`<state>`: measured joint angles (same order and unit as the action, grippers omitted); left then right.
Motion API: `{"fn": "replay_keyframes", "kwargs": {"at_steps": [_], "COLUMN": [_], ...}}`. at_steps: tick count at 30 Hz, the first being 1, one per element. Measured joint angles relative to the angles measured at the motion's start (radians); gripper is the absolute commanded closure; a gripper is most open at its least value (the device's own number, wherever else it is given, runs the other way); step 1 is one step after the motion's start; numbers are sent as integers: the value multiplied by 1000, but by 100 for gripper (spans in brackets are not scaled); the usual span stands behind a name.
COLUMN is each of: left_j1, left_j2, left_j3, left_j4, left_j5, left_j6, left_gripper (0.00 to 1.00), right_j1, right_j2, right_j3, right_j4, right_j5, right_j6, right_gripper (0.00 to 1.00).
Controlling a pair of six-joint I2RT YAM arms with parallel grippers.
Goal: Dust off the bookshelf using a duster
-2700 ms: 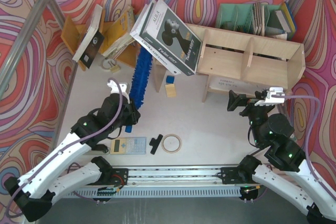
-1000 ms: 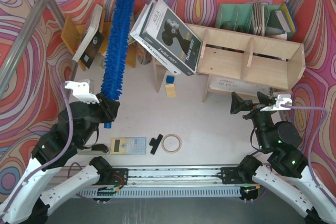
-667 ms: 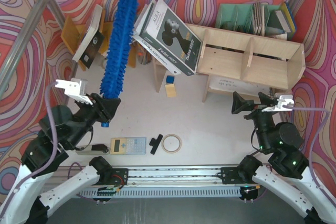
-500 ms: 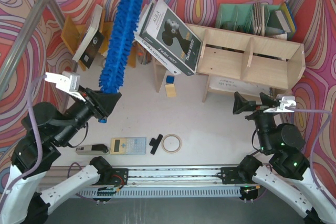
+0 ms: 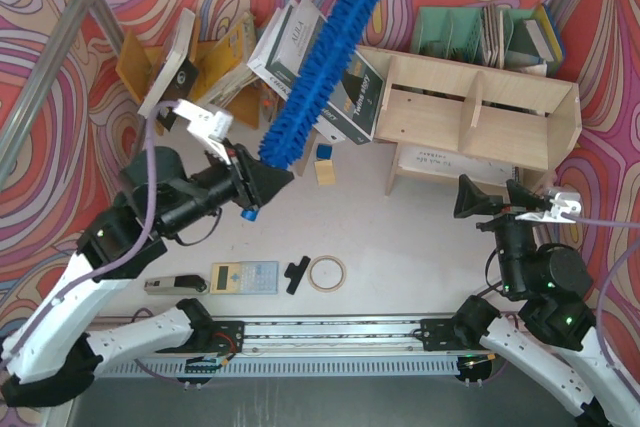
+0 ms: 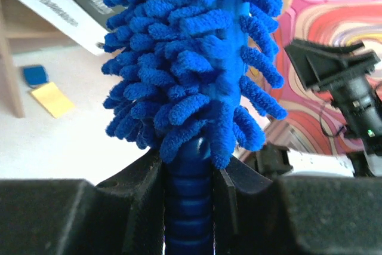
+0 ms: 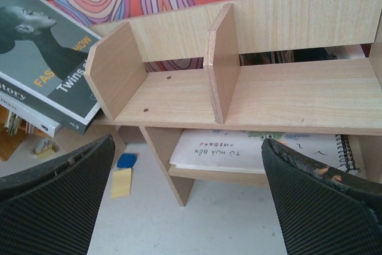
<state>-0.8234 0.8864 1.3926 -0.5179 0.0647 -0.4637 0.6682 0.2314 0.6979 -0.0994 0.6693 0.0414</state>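
Observation:
The duster [image 5: 325, 57] is a long fluffy bright blue brush; it slants up and right from its dark blue handle, across the leaning books, and its tip leaves the frame at the top edge. My left gripper [image 5: 262, 184] is shut on the duster's handle [image 6: 188, 207], with the blue bristles [image 6: 191, 58] filling the left wrist view just past the fingers [image 6: 140, 189]. The bookshelf [image 5: 470, 112] is pale plywood with upright dividers, at the back right. My right gripper [image 5: 497, 197] hangs open and empty in front of the bookshelf [image 7: 197, 91], facing its compartments.
Large books [image 5: 358, 97] lean on the bookshelf's left end. A green file organizer [image 5: 470, 32] stands behind it, an orange book rack [image 5: 215, 62] at back left. A notebook [image 7: 256, 147] lies on the lower tier. Calculator [image 5: 245, 277], black clip [image 5: 297, 274], tape ring [image 5: 327, 272] and small blocks [image 5: 323, 162] lie on the table.
My left arm has lifted the duster and swung it from pointing up at the left to leaning right across the books. The right gripper has drifted slightly right, still open.

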Motion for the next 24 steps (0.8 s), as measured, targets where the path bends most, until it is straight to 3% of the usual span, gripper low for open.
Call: {"fn": "replay_keyframes", "kwargs": {"at_steps": [7, 14, 18, 24], "left_j1": [-315, -528, -597, -608], "left_j2": [108, 216, 241, 270], "left_j3": [30, 30, -7, -93], "left_j4": [-13, -61, -63, -64], "left_j5": [-186, -477, -598, -654], "left_j6": [-8, -50, -89, -163], "left_gripper": [100, 100, 100, 100], "right_j1": [0, 0, 0, 0], "right_j2": [-3, -3, -4, -29], "right_j3": [-2, -2, -4, -14], "right_j4": [14, 14, 17, 33], "right_j5": [26, 41, 44, 9], "right_j6": [0, 0, 0, -3], "right_gripper": [1, 1, 1, 1]}}
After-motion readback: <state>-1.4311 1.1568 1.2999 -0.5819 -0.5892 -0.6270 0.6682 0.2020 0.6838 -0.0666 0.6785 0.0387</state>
